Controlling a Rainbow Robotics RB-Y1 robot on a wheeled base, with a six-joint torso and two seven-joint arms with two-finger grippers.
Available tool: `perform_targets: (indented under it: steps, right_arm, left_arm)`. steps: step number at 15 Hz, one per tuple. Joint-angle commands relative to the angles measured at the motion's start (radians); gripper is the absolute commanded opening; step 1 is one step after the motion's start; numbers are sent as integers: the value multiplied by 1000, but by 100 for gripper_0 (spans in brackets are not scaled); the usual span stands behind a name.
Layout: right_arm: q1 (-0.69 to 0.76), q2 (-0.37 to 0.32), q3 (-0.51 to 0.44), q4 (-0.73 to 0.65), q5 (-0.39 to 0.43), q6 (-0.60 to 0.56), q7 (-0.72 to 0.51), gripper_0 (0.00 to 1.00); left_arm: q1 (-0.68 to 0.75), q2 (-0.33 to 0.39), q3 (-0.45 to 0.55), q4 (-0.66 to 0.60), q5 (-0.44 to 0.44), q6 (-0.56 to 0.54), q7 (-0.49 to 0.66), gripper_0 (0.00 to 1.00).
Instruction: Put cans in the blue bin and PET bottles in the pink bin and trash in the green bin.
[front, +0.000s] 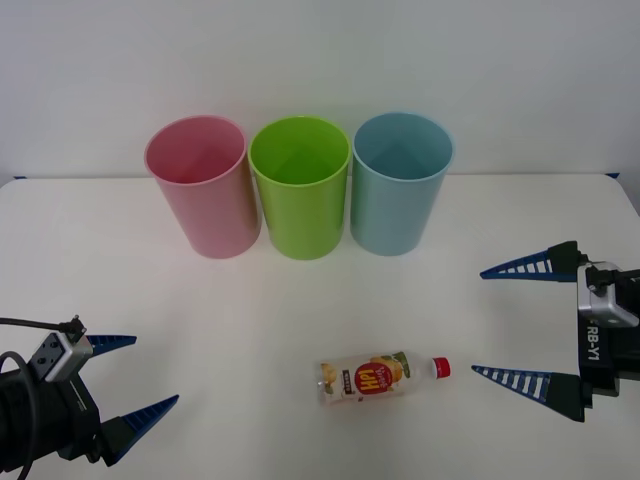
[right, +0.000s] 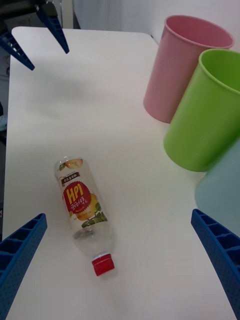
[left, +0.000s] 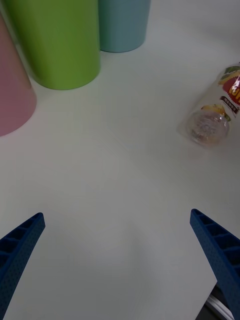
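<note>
Lying sideways on the counter (front: 150, 300), the PET bottle (front: 375, 377) waits; right tool (front: 525, 325) and left tool (front: 125, 380) both spread wide.

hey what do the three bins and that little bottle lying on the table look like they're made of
The pink bin, green bin and blue bin look like moulded plastic: plain, solid-coloured walls with a soft sheen. The bottle seems clear thin plastic, see-through at its base, with a glossy printed label and a ridged red plastic cap.
</note>
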Motion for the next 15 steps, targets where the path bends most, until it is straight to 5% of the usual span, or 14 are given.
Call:
perform_targets:
  steps: [1, 7, 15]
  right_arm:
    - [-27, 7, 64, -49, 123, 11, 12, 100]
    - [-59, 8, 186, -75, 338, 43, 36, 100]
    - [-24, 14, 284, -43, 404, 42, 44, 100]
  left_arm:
    - [0, 0, 0, 0, 0, 0, 0, 100]
    - [0, 0, 0, 0, 0, 0, 0, 100]
    - [0, 0, 0, 0, 0, 0, 0, 100]
